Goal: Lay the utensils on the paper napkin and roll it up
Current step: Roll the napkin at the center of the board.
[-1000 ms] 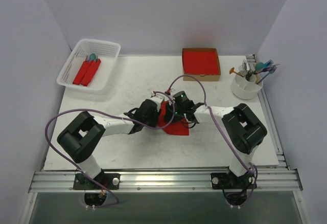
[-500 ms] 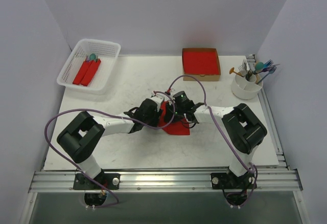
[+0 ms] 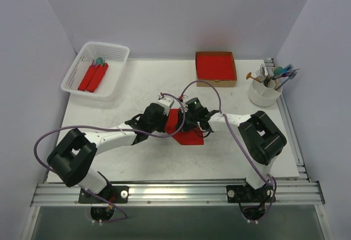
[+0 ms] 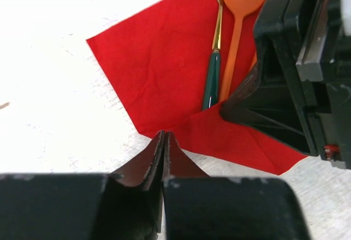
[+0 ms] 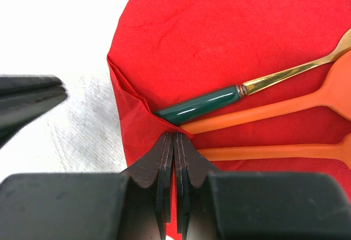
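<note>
Right pincer (image 5: 174, 138), pressed together, pinches a folded flap of the paper napkin (image 4: 159, 70) over 3 utensils (image 5: 219, 100) at the centre of the table (image 3: 230, 158). Left pincer (image 4: 164, 137), closed, is raised a little above the table by the napkin's edge, not touching it; basket (image 3: 104, 44), cardboard tray (image 3: 215, 53) and cup (image 3: 263, 97) stand well apart.

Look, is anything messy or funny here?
The thin red paper napkin has one edge bent up in a crooked fold over the end of the teal-handled gold utensil, where the right gripper pinches it. Nothing looks spilled or torn.
</note>
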Robot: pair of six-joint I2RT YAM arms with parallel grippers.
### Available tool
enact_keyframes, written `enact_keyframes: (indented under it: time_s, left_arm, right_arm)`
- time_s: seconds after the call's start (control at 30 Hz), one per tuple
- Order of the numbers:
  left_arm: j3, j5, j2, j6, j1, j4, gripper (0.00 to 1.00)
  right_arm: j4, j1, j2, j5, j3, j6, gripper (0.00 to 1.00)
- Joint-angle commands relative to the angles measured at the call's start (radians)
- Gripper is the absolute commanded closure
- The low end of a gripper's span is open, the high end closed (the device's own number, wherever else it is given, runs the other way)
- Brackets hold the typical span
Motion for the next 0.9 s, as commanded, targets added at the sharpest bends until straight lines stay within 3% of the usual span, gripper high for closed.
enact_keyframes:
  time_s: [0.0,0.87]
  left_arm:
    - [0.05,0.066,0.041,0.005,0.003,0.011,0.97]
    - [0.078,0.123,0.176,-0.019,0.034,0.022,0.97]
  right_arm:
    - [0.002,-0.004,0.017,-0.013,0.007,-0.005,0.99]
    - [-0.003,-0.007,0.003,-0.01,0.008,-0.004,0.99]
